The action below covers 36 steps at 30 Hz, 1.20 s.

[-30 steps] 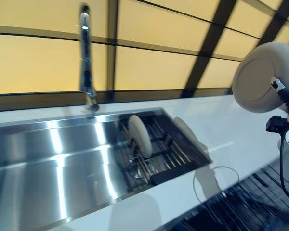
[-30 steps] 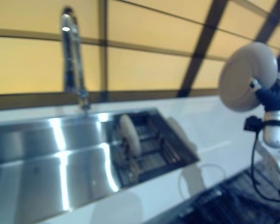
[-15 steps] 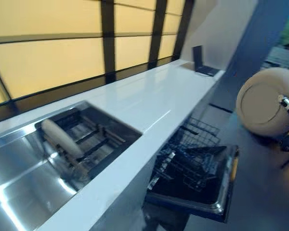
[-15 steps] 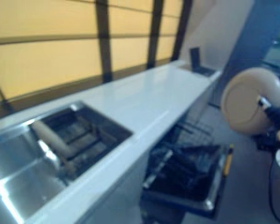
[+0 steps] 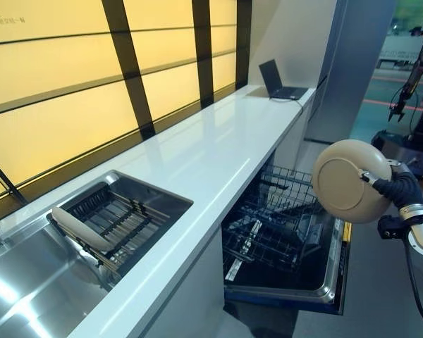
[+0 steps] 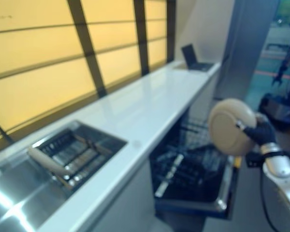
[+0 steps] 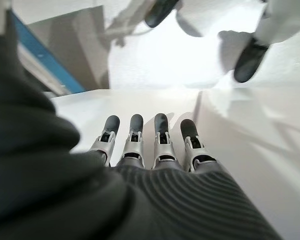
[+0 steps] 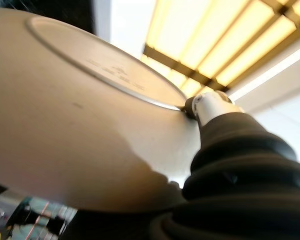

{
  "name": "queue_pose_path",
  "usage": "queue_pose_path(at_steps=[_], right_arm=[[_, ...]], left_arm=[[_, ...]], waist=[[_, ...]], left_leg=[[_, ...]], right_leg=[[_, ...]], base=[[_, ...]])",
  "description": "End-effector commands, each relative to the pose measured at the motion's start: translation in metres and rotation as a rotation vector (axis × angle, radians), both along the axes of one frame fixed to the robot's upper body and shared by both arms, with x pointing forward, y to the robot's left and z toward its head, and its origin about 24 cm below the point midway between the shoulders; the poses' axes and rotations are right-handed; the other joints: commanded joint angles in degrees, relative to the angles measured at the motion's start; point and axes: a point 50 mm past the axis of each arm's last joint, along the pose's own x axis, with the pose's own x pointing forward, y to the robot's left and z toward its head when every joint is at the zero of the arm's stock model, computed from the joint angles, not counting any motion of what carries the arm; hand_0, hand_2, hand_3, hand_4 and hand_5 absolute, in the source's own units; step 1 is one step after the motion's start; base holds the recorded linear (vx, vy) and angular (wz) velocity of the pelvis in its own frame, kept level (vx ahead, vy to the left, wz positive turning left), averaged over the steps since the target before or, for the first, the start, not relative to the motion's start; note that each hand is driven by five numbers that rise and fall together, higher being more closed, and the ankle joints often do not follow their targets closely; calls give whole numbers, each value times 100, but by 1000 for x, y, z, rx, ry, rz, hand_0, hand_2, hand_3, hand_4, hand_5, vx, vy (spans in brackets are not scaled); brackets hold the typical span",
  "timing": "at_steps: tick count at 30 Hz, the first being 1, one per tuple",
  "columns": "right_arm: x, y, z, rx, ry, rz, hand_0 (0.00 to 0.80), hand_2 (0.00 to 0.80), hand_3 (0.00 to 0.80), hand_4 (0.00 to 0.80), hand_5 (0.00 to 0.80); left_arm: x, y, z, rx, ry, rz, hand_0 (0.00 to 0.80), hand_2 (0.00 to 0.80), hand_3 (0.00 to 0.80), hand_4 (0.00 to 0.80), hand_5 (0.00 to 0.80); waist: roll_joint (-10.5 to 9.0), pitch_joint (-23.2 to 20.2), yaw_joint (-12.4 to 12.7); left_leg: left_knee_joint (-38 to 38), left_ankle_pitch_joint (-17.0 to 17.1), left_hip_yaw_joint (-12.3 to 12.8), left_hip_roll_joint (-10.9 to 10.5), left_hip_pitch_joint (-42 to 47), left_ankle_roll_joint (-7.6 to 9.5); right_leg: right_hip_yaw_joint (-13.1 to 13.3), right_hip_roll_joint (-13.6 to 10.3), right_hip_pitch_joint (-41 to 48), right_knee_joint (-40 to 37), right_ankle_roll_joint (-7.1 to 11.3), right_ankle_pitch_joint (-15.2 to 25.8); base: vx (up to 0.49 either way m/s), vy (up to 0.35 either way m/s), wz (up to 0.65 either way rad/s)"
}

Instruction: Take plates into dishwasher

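Note:
A beige plate [image 5: 351, 181] stands on edge in the air, underside towards me, with my right hand [image 5: 397, 190] shut on its rim. It hangs above the open dishwasher's pulled-out wire rack [image 5: 278, 225] and lowered door [image 5: 329, 287]. In the right wrist view the plate [image 8: 65, 125] fills the picture and my thumb [image 8: 210, 105] presses on its foot ring. A second beige plate [image 5: 80, 229] leans in the dark dish rack [image 5: 120, 218] inside the steel sink [image 5: 21, 296]. My left hand [image 7: 145, 147] shows only in its wrist view, fingers straight, holding nothing.
The long white counter [image 5: 218, 148] runs along the yellow window wall, with an open laptop [image 5: 278, 79] at its far end. The dishwasher door juts into the floor space. A grey pillar [image 5: 352, 63] and a dark machine arm [image 5: 409, 77] stand beyond.
The camera has swung right, from the sink and tap to the counter and the open dishwasher. The plate has stayed in my right hand and now hangs over the dishwasher rack.

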Motion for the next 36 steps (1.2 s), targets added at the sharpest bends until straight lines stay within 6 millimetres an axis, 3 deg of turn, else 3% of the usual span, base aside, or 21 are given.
queue_pose_path(at_steps=[1, 8, 17, 36], right_arm=[[11, 28, 39, -36, -188, 100, 800, 800, 800, 800, 800], [14, 35, 37, -154, -149, 111, 800, 800, 800, 800, 800], [18, 50, 43, -301, -166, 128, 800, 800, 800, 800, 800], [23, 75, 32, -560, -51, 241, 800, 800, 800, 800, 800]], left_arm=[[26, 36, 14, 123, -39, 16, 0, 0, 0, 0, 0], [23, 42, 13, 131, -19, 35, 0, 0, 0, 0, 0], [35, 26, 17, 88, -64, -11, 0, 0, 0, 0, 0], [53, 22, 26, 89, -100, -47, 0, 0, 0, 0, 0]], waist=[[-576, 225, 38], [-504, 272, 35], [-368, 461, 77], [-344, 638, 148]], left_leg=[[43, -189, 31, -184, 38, 79], [40, -190, -21, -215, -3, 56], [-17, -163, -139, -303, -141, 42], [-16, -100, -161, -258, -237, 1]], right_leg=[[0, -160, 125, 230, 290, -432], [-56, -218, 63, 259, 276, -447], [-64, -257, -57, 235, 295, -407], [-175, -270, -122, 264, 280, -423]], base=[[-44, 20, 19], [-15, 17, 12], [-22, 18, 3], [-5, -4, 3]])
